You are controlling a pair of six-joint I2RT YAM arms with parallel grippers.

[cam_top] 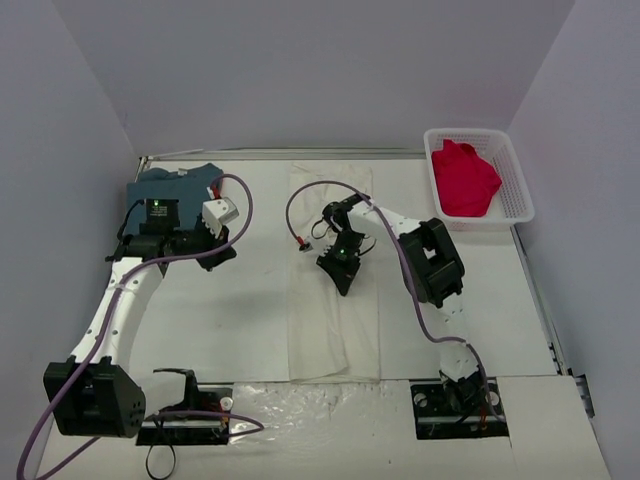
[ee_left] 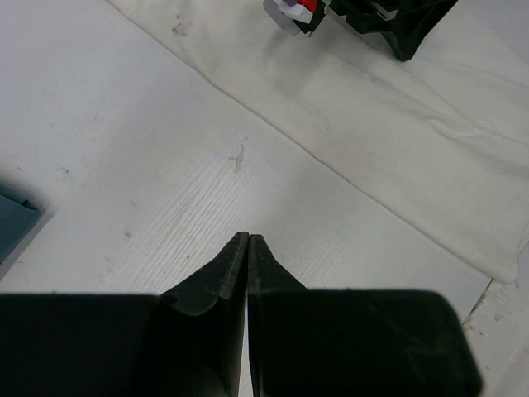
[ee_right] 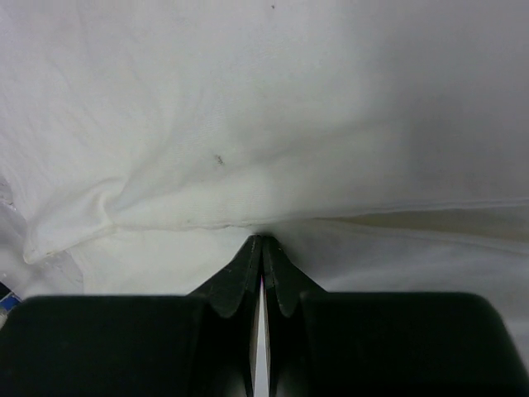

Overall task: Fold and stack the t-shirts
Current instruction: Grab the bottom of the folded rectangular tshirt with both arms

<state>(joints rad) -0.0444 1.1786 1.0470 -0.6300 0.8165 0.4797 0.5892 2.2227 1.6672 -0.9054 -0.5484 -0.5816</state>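
The cream-white t-shirt (cam_top: 335, 330) lies as a long folded strip down the middle of the table. My right gripper (cam_top: 342, 278) rests on it, and in the right wrist view its tips (ee_right: 263, 240) are pinched on a folded edge of the white cloth (ee_right: 289, 107). The teal-blue t-shirt (cam_top: 170, 185) lies at the back left, partly under my left arm; one corner of it (ee_left: 12, 223) shows in the left wrist view. My left gripper (ee_left: 249, 236) is shut and empty over bare table, left of the cream shirt (ee_left: 397, 124). The red t-shirt (cam_top: 465, 180) is bunched in the basket.
A white lattice basket (cam_top: 520, 190) stands at the back right corner. Grey walls close in the table at the back and both sides. Purple cables loop off both arms. The arm bases sit at the near edge.
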